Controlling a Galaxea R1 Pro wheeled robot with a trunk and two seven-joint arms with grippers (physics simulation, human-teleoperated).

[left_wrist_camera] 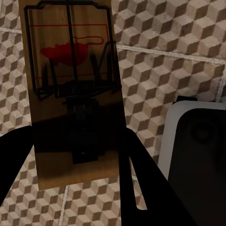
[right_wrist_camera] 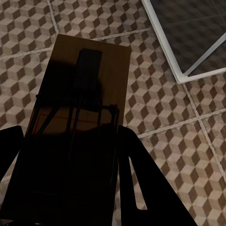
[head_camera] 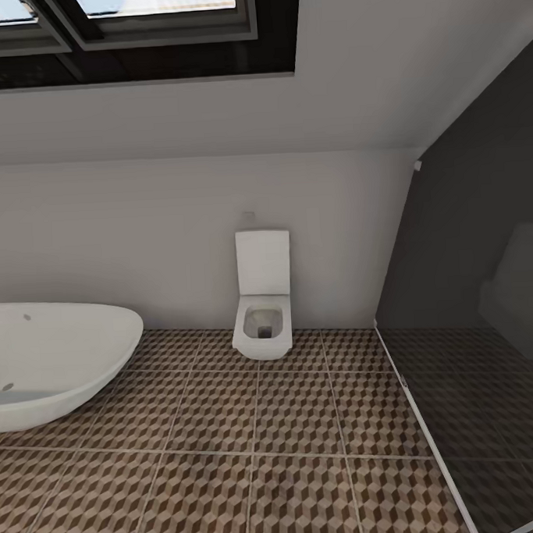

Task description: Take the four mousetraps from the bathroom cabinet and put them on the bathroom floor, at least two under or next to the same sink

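The left claw [left_wrist_camera: 75, 188] is gripping a mousetrap [left_wrist_camera: 73, 94] between its dark fingers [left_wrist_camera: 136, 183], holding it over the cube-patterned bathroom floor [left_wrist_camera: 160, 61], near a white-rimmed dark panel [left_wrist_camera: 197, 136].

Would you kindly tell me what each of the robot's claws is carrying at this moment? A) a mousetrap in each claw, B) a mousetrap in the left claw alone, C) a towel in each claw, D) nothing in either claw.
A: the left wrist view shows a mousetrap between the left claw's fingers, and the right wrist view shows another mousetrap held in the right claw, both above the bathroom floor.
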